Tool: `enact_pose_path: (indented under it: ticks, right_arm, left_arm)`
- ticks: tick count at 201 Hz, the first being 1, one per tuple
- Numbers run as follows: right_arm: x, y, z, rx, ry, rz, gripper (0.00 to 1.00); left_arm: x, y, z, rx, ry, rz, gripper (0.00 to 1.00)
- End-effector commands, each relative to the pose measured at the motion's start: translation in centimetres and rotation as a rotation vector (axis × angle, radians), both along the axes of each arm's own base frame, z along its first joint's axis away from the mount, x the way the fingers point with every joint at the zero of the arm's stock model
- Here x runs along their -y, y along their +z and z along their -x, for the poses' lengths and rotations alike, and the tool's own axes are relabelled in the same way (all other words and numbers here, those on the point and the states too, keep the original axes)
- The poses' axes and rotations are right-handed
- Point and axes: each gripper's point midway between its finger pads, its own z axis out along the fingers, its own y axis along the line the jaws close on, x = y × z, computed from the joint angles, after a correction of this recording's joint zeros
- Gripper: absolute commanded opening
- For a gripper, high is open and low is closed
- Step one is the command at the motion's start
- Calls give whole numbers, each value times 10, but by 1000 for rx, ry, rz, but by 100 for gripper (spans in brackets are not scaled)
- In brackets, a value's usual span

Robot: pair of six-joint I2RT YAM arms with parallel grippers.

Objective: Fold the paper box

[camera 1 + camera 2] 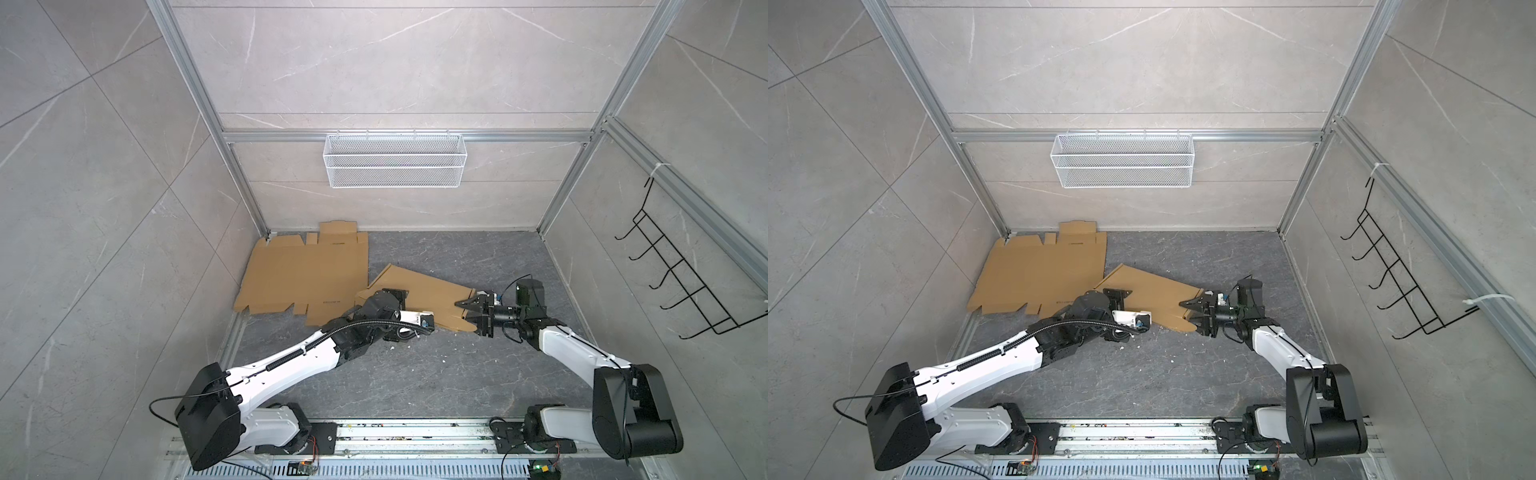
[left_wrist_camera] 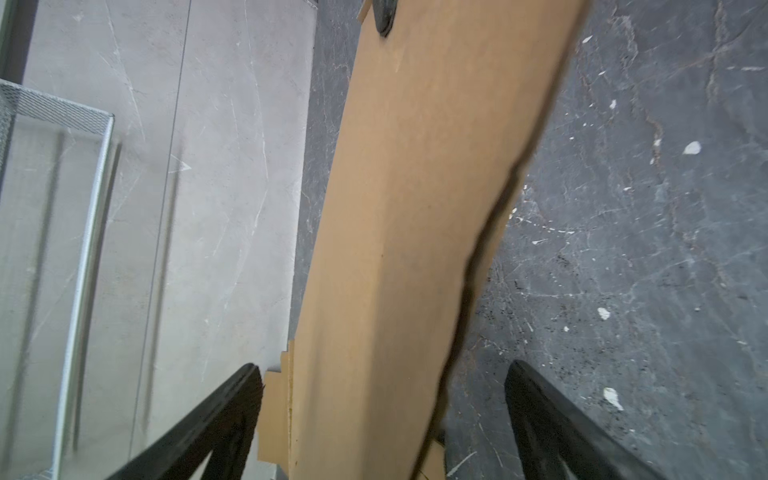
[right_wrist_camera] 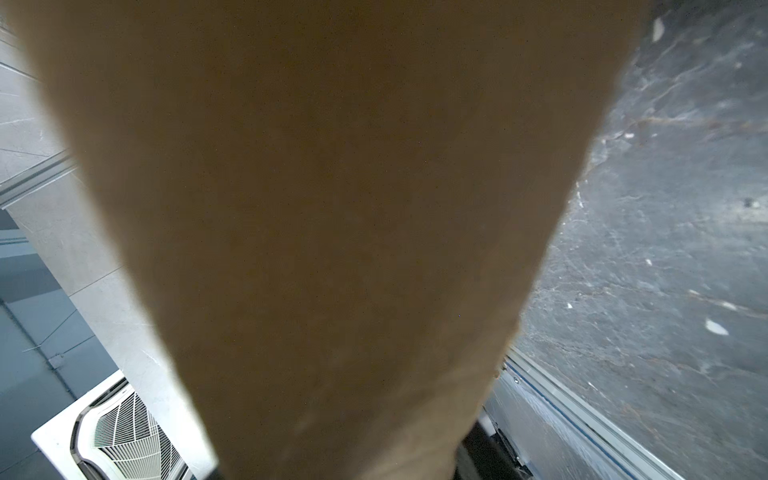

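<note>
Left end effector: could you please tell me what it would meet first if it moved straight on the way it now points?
Probably the folded cardboard sheet, which runs ahead between the open fingers of the left end effector; depth is unclear.

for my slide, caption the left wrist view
Open left gripper astride the cardboard, dark floor beside it.

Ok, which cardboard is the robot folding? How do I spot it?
Find the white mesh basket on the back wall, then look down to the dark tabletop. Two brown cardboard pieces are there; pick the cardboard sheet in the middle, reaching the right gripper. Unlike the flat cardboard in the back-left corner, it is tilted up off the tabletop.
</note>
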Motion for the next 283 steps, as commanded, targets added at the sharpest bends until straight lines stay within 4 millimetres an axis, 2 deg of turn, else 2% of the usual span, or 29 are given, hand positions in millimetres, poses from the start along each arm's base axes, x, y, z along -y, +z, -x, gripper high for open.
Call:
enact_pose_path:
  ticks: [1,46,65,124,168,213,237,254,283]
  right_arm:
    - [-7,17,4,31,37,-45,48]
    - [-12,23,9,28,55,-64,48]
    - [-15,23,11,25,64,-70,48]
    - [-19,20,23,-2,91,-72,49]
    - [-19,30,21,18,98,-68,56]
    - [-19,33,22,20,98,-58,65]
    - [-17,36,22,31,94,-48,75]
    - [-10,37,21,43,83,-20,80]
    - [9,43,16,110,61,90,82]
  left_arm:
    - [5,7,-13,118,-34,-49,93]
    - [6,-1,-22,127,-41,-60,89]
    - [6,-4,-28,161,-36,-83,83]
    - [2,16,-35,262,-22,-72,68]
    - [-3,14,-31,212,-18,-92,55]
    - [-4,15,-29,190,-16,-100,50]
    - [-6,15,-28,162,-4,-106,47]
    - [-11,11,-26,111,17,-124,45]
    - [-23,4,-15,-24,68,-150,41]
